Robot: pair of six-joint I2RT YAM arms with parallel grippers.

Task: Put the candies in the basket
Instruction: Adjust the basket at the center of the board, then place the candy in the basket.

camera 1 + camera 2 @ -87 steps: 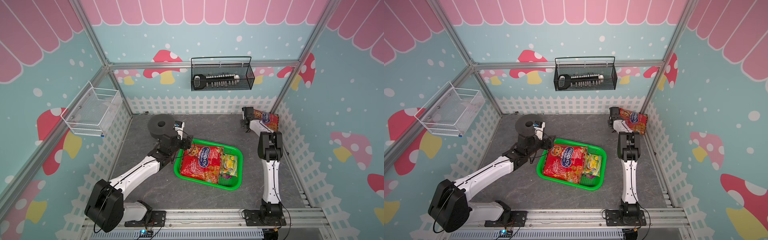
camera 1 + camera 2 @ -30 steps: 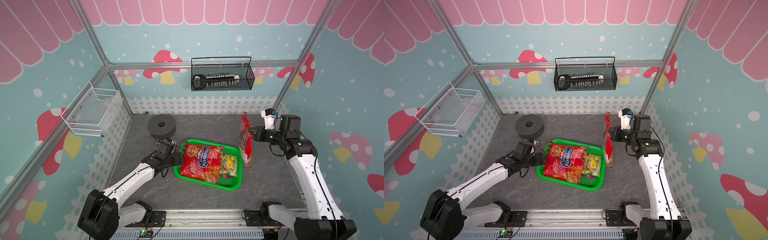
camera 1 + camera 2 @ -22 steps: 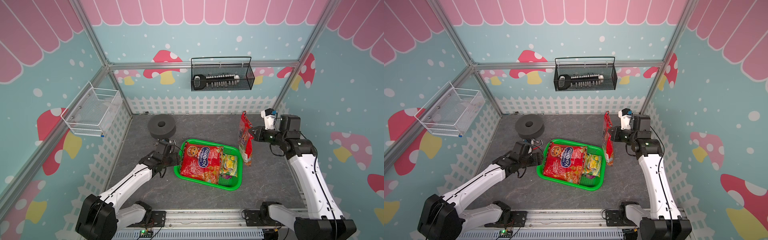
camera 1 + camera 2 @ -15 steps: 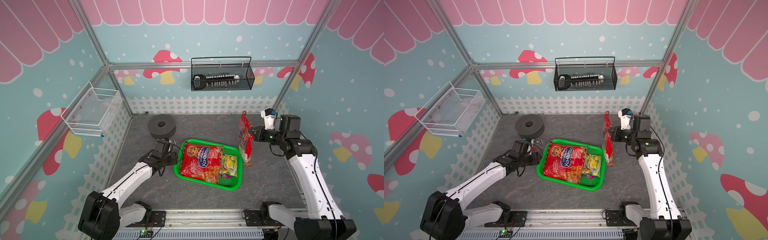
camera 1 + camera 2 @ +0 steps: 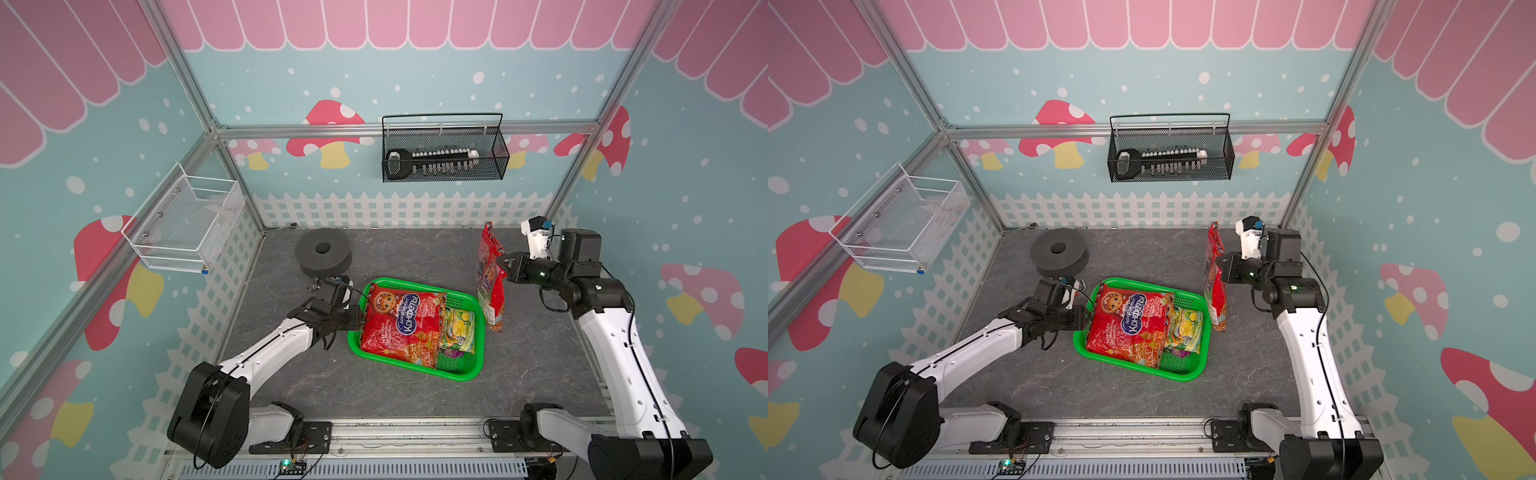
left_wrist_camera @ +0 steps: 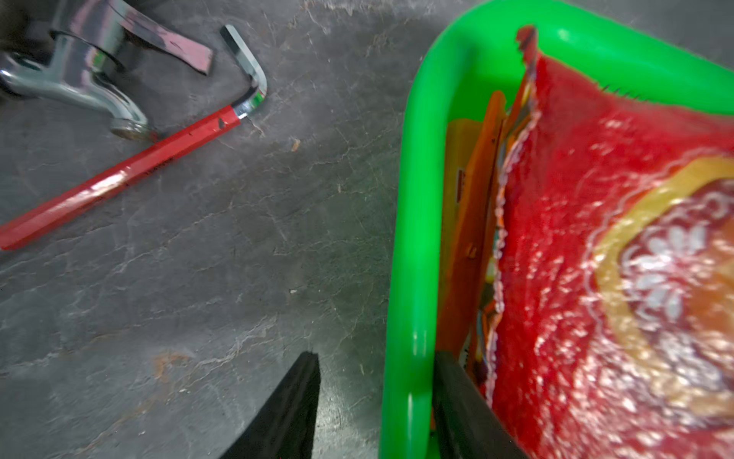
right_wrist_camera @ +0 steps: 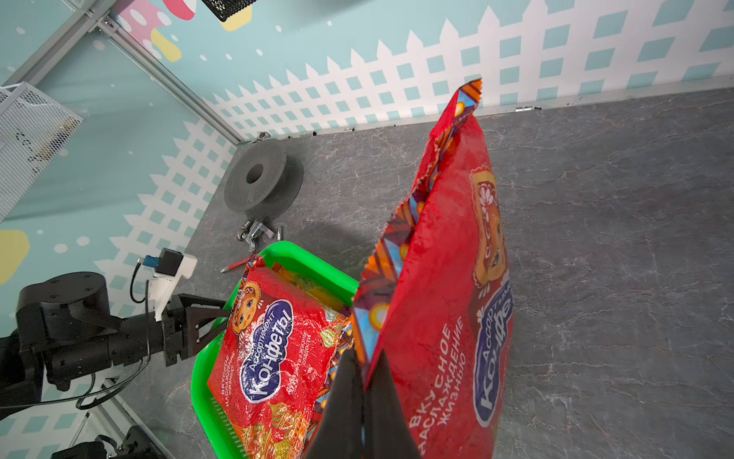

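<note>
1. The left pincer (image 5: 355, 321) is seen partly open, set astride one wall of the green basket (image 5: 457, 376). In the left wrist view its outer finger (image 6: 294, 409) is kept clear of the rim (a strip of bare surface shows between them), while the inner finger is pressed close to the wall's inside. Nothing is clamped by it.
2. The right pincer (image 5: 503, 266) is closed tight on the side edge of the hanging red bag (image 5: 490, 286). The bag is held upright, its lower end well below the pincer. Whether that end touches the surface (image 5: 374, 399) cannot be told.
3. The basket is placed between the two pincers, just beside the hanging red bag.
4. Right past the left pincer's inner finger, the lying red bag (image 5: 399, 324) is spread over most of the basket. An orange pack (image 6: 468, 246) is wedged under it against the wall.
5. At the basket's end nearer the right pincer, a green-yellow bag (image 5: 459, 328) is laid, with a purple pack (image 5: 454, 353) partly shown beneath.
6. Near the left pincer, outside the basket, a red-handled hex key (image 6: 119, 179), a chrome fitting (image 6: 75, 87) and a grey spool (image 5: 324, 253) are seen.
</note>
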